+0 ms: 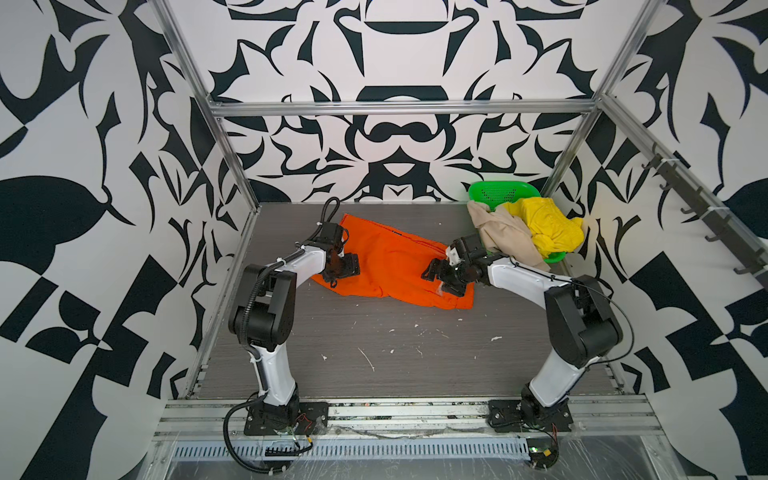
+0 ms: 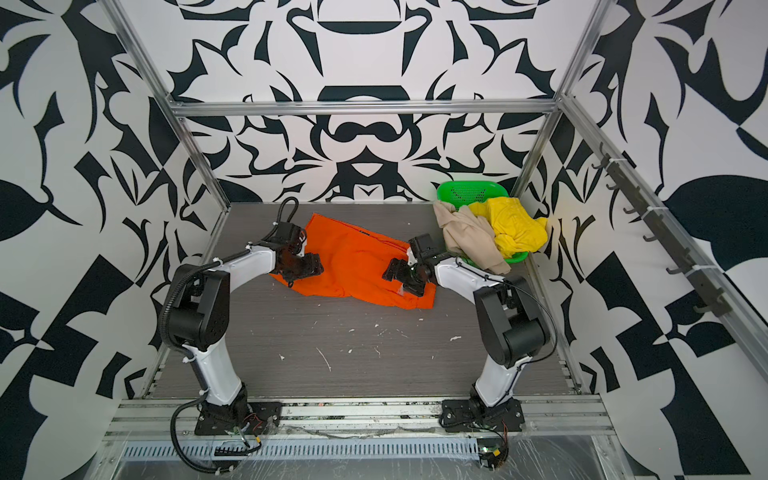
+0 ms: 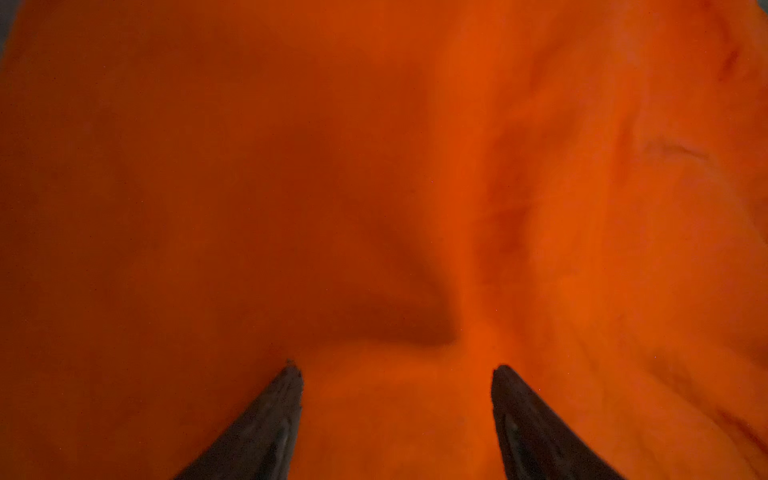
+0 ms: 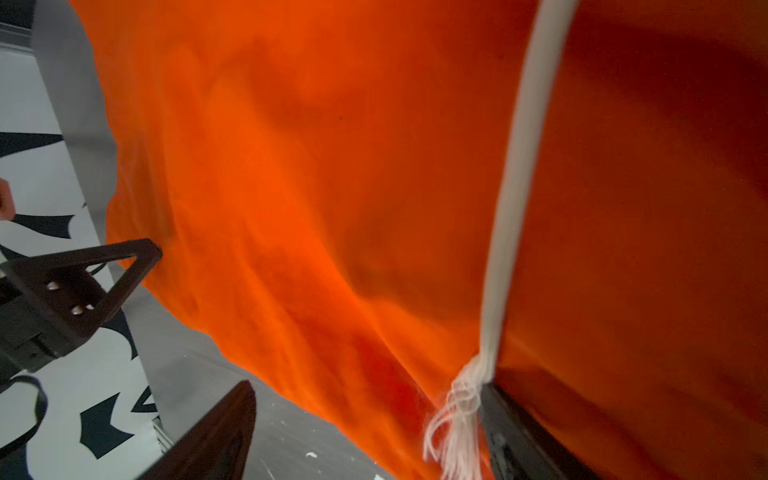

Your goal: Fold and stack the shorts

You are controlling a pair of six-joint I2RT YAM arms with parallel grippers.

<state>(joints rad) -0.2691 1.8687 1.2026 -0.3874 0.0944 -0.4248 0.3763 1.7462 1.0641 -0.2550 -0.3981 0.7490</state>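
The orange shorts [image 1: 395, 257] [image 2: 357, 257] lie spread and wrinkled on the table's middle. My left gripper [image 1: 343, 272] [image 3: 395, 368] is open over their left edge, and orange cloth fills the left wrist view. My right gripper [image 1: 438, 282] [image 4: 366, 385] is open at their right front part. One of its fingers is next to the frayed end of a white drawstring [image 4: 519, 166]; the other is over bare table. The beige shorts [image 1: 503, 237] [image 2: 469, 237] and the yellow shorts [image 1: 548, 226] [image 2: 515, 224] are heaped in a basket.
The green perforated basket [image 1: 494, 191] [image 2: 465, 191] stands in the back right corner against the wall. The grey table [image 1: 395, 353] has white scuffs and flecks in front of the shorts. Metal frame posts and patterned walls close in the sides and back.
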